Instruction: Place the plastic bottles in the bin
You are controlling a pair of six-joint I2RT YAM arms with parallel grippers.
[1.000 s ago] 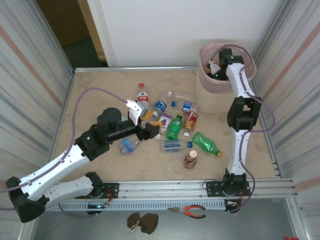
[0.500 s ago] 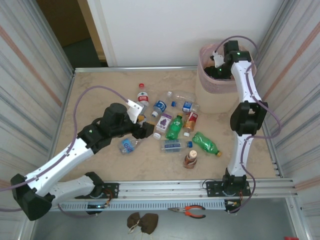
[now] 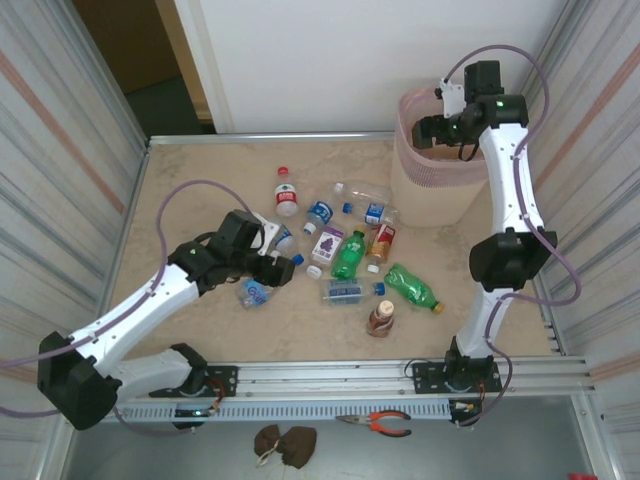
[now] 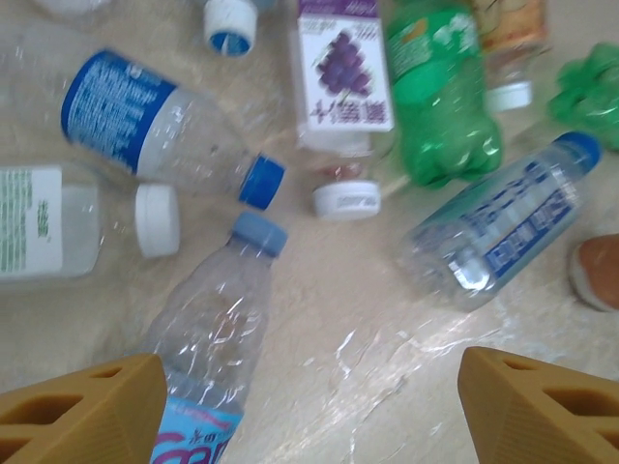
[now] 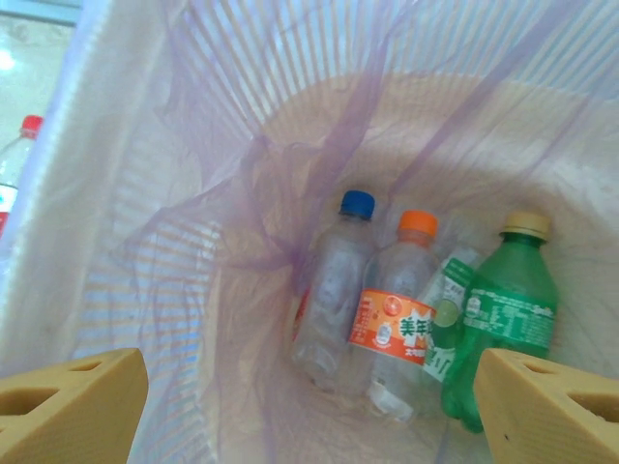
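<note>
Clear bottle (image 4: 208, 329), blue cap, lying on table (image 4: 372, 290) beneath left gripper (image 4: 311, 404), fingers spread: likely light, crushable, slick, best taken mid-body; right gripper (image 5: 311, 406) spread, empty, above bin (image 3: 425, 185).

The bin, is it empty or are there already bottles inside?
Not empty. Looking down into the bin, at least three lie at its bottom: a blue-capped bottle, an orange-capped bottle and a green bottle.
</note>
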